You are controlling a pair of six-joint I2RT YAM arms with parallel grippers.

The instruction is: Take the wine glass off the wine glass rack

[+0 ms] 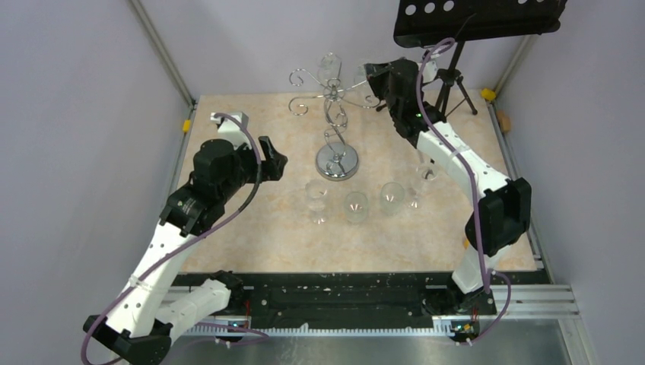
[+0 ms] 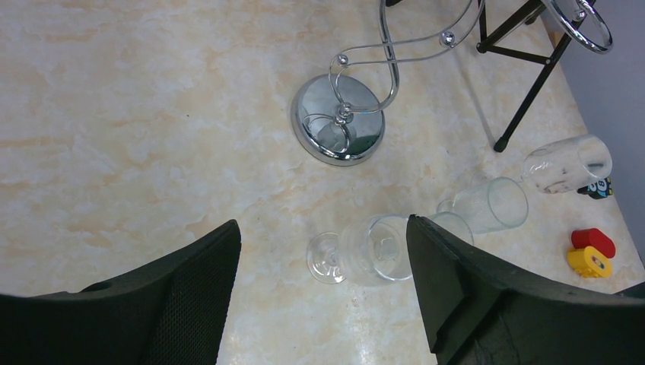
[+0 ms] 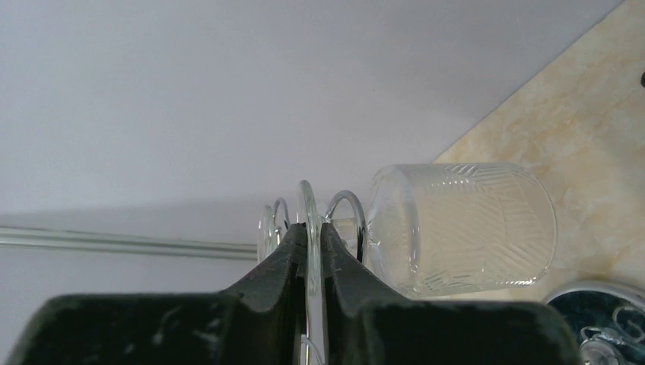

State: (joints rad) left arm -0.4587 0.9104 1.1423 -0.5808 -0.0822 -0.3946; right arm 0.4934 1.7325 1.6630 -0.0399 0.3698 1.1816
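The right pincer (image 3: 312,228) is closest: its two matte black fingers are pressed together on the thin round foot of the wine glass (image 3: 464,228), so I judge it is gripping the glass by this foot. The glass hangs upside down from a curled arm at the top right of the wine glass rack (image 1: 335,122), with its short stem passing through the wire curl. To do this step well, I think the pincer should pull the foot sideways along the open end of the curl and not pull down, because the wire would catch the foot. The grip should be firm but gentle: clear glass is smooth and slippery, and such a thin edge may crack. The bowl is a wide cylinder with a fine herringbone pattern pressed into it, and it should not knock on the chrome. The rack is shiny bent wire with a twisted stem on a round mirrored base (image 1: 337,163); it looks light, so a hard pull may tip it. Below, on the pale marble-patterned table (image 1: 251,228), a row of clear glasses (image 1: 355,205) stands in front of the base. The left pincer (image 2: 319,228) hovers over the table with its jaws wide apart and nothing between them. Another glass (image 1: 329,68) hangs at the far side of the rack, and a black music stand (image 1: 479,19) is behind.
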